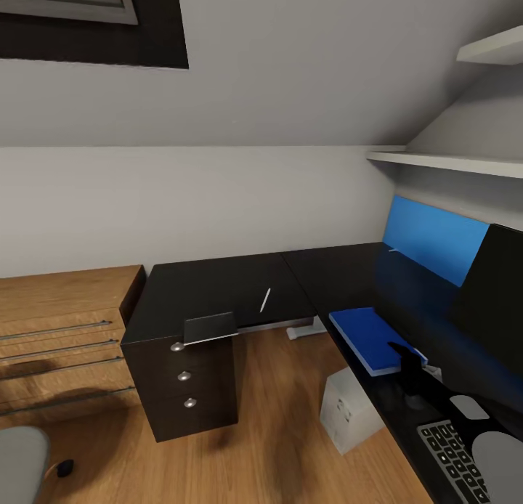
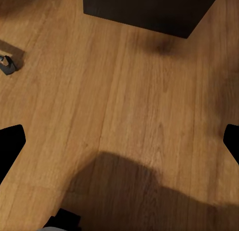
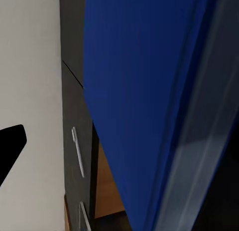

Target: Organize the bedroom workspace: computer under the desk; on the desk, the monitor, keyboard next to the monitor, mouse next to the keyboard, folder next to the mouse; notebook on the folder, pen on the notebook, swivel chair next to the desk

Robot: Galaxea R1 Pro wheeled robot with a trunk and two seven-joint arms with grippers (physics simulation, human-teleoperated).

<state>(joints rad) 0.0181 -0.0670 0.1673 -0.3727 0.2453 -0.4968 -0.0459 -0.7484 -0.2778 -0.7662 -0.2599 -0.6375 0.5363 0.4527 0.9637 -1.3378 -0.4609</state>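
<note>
Already the folder is lying on the desk; right pincer seems to be spreading open beside it, left pincer open. The notebook, overhanging the near edge with the pen close by, is risking a fall if nudged

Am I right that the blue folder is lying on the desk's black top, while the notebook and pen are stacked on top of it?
Not quite. The blue folder does lie on the desk, but the notebook and pen are not on it. In the head view they rest apart from it on the other wing of the desk, above the drawer unit, the notebook overhanging the front edge.
</note>
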